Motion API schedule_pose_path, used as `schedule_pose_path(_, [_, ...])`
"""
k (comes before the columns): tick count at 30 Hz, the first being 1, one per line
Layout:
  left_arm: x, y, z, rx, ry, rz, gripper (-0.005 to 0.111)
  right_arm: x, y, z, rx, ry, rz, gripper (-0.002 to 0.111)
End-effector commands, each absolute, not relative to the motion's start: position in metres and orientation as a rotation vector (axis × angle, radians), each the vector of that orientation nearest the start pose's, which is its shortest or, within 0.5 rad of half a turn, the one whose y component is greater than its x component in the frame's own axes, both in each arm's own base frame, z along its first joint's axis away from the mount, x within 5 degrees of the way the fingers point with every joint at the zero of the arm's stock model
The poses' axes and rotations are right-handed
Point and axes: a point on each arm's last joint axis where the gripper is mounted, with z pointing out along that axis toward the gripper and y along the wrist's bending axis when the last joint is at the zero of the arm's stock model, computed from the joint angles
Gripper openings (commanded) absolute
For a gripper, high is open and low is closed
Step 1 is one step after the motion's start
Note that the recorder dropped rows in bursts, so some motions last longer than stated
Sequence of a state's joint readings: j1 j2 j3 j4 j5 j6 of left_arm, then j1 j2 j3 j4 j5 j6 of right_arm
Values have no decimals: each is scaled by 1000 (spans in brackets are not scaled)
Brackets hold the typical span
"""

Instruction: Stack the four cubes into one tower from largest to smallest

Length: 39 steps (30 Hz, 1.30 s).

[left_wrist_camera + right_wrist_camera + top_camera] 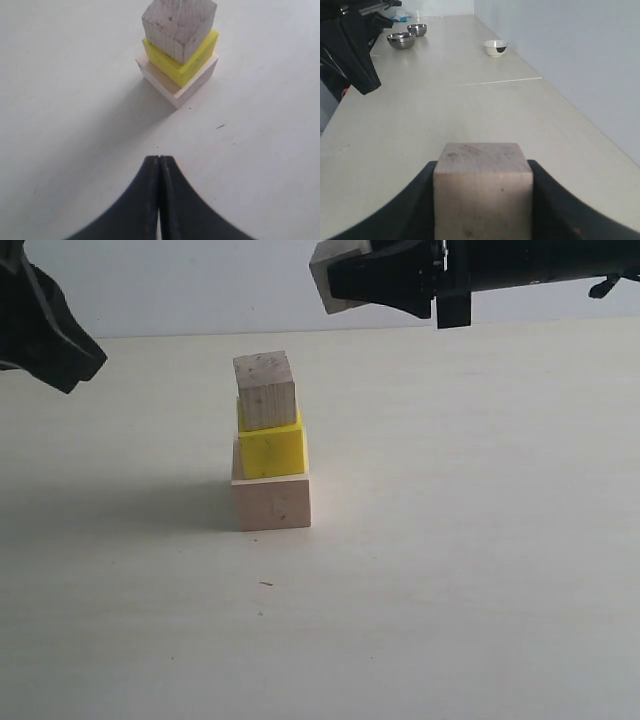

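Observation:
A tower stands mid-table: a large pale wood cube at the base, a yellow cube on it, and a small bare wood cube on top, slightly turned. In the left wrist view the same three show as pale cube, yellow cube and small wood cube. My right gripper hovers high, up and to the right of the tower, shut on another small wood cube, also seen as the small wood cube. My left gripper is shut and empty, raised at the far left.
The left arm hangs at the upper left of the exterior view. Far down the table sit two metal bowls and a white bowl. A wall runs along one long edge of the table.

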State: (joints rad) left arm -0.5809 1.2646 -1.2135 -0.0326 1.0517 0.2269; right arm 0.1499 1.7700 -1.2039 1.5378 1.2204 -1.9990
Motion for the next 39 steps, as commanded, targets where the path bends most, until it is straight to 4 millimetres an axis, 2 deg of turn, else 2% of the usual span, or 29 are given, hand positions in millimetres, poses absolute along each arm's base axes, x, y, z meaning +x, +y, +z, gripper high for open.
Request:
schedule_pose_path(1, [205, -141, 352, 1075, 2385, -204, 0, 340, 142, 268, -1222, 1425, 1033, 0])
schedule_pose_path(10, [201, -138, 331, 1127, 2435, -184, 0, 334, 176, 246, -1315, 1378, 1093, 0])
schedule_pose_path(15, [201, -138, 330, 1129, 2436, -183, 0, 336, 176, 251, -1283, 1366, 1096, 0])
schedule_pose_path(22, [202, -139, 331, 1120, 2419, -185, 0, 350, 180, 270, -1297, 1296, 1048, 0])
schedule_pose_path(30, [204, -140, 331, 1115, 2402, -187, 0, 373, 186, 263, -1311, 1311, 1052, 0])
schedule_pose_path(39, [205, -141, 331, 1111, 2393, -185, 0, 367, 187, 251, -1425, 1372, 1047, 0])
